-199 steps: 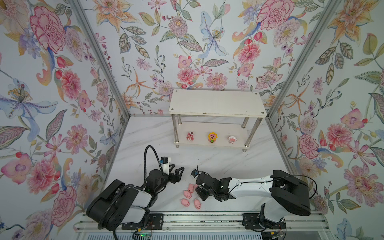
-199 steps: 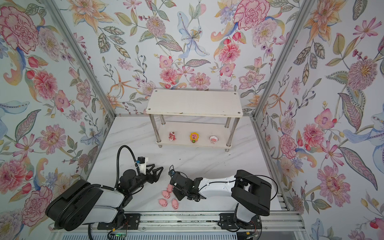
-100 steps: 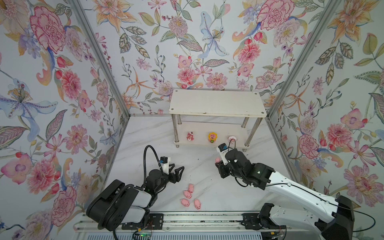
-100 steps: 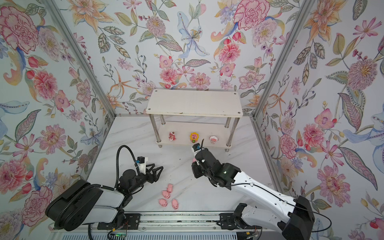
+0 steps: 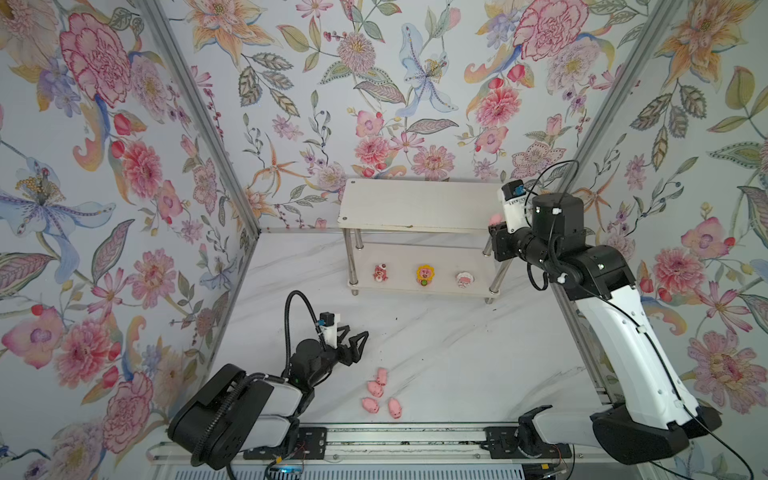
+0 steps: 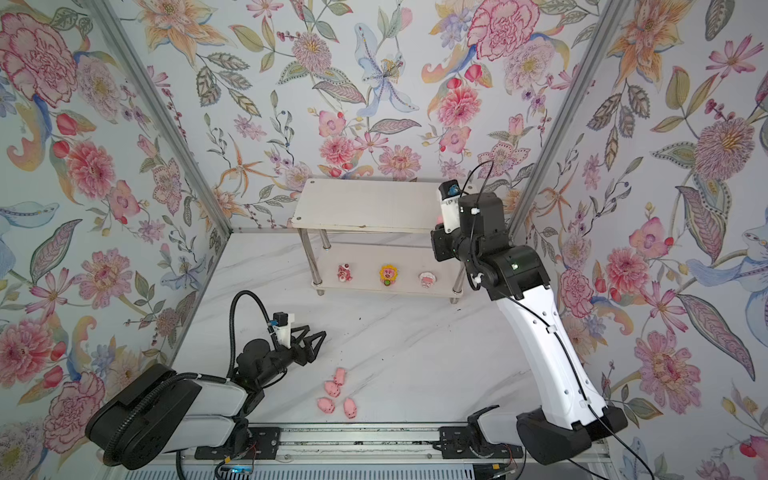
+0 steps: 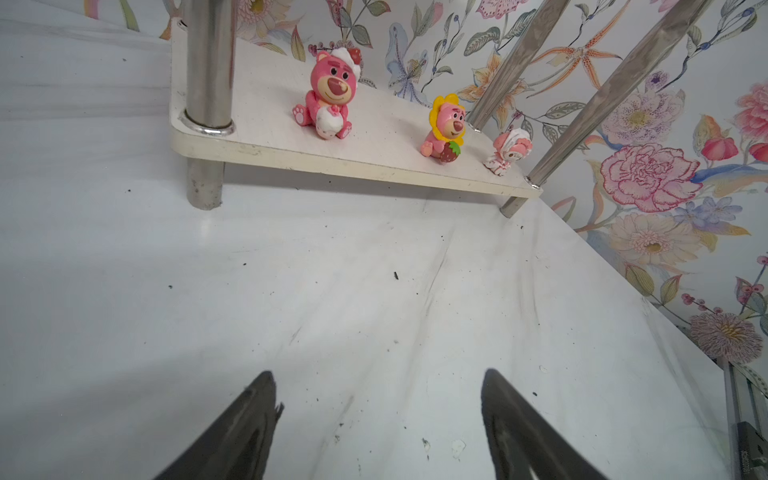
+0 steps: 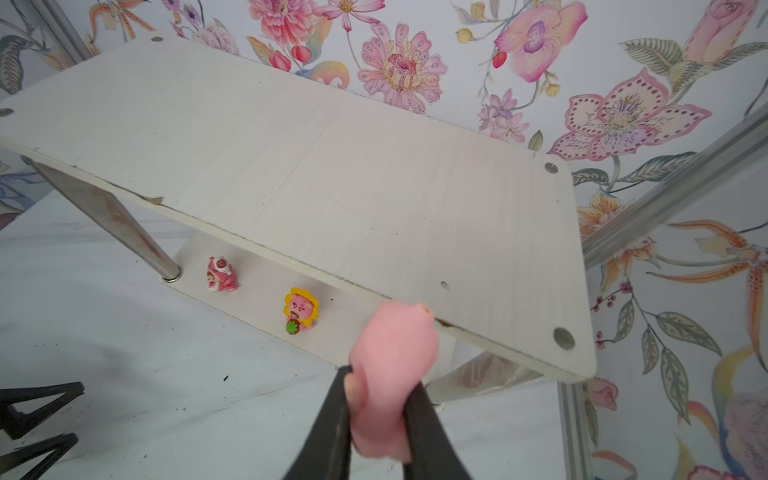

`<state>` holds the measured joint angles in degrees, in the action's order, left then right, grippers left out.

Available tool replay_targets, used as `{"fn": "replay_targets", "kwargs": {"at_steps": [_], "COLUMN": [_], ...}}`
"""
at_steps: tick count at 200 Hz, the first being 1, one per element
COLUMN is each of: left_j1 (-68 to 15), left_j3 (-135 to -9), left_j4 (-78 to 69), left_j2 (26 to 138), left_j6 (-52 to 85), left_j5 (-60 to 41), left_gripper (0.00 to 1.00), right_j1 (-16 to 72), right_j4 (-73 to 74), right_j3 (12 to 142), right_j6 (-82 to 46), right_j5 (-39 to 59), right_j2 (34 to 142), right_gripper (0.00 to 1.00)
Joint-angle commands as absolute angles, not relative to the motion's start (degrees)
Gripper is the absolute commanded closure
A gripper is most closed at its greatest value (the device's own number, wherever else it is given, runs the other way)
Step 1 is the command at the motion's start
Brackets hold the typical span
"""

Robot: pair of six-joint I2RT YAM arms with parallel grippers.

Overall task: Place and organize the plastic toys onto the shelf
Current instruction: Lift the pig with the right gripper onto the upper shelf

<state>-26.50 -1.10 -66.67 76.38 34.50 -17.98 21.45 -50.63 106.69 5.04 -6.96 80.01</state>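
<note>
Right gripper (image 8: 380, 380) risen from floor pile, pinching pink pig (image 8: 392, 349) at front edge of shelf (image 8: 498, 270); top tier (image 8: 291, 166) lies just ahead. Left gripper (image 5: 355, 343) gapes empty near four floor pigs (image 5: 375, 389).

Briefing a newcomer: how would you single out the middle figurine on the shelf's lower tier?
Find the white two-tier shelf by the back wall. Three figurines line its lower tier. The middle one alone has yellow petals round its pink face.
</note>
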Motion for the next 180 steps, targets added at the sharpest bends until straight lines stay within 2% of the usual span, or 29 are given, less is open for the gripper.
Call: {"fn": "replay_targets", "kwargs": {"at_steps": [1, 42, 72, 149, 180], "left_j1": [-25.7, -25.7, -25.7, -25.8, -25.7], "left_j3": [-0.1, -0.3, -0.4, -0.6, -0.7], "left_j4": [-67.3, -69.6, -70.6, -71.1, -71.9], "left_j2": [75.7, 78.0, 79.0, 80.0, 80.7], "left_j6": [33.6, 34.4, 34.7, 34.9, 35.3], "left_j5": [-18.0, -19.5, -20.0, -20.4, -21.1], "left_gripper": [0.21, 0.22, 0.22, 0.22, 0.22], "right_j1": [16.6, 8.9, 7.5, 5.9, 5.1], "right_j4": [-59.5, -60.4, -60.4, -60.5, -60.5], "right_j3": [113.3, 118.6, 121.0, 121.1, 121.8], "right_j6": [11.2, 13.3, 13.5, 13.3, 12.9], "right_j5": [-1.6, 6.1, 9.4, 8.6, 9.2], "right_j2": [85.6, 91.4, 94.5, 96.8, 97.2], "right_gripper": [0.79, 0.81, 0.81, 0.8, 0.77]}}
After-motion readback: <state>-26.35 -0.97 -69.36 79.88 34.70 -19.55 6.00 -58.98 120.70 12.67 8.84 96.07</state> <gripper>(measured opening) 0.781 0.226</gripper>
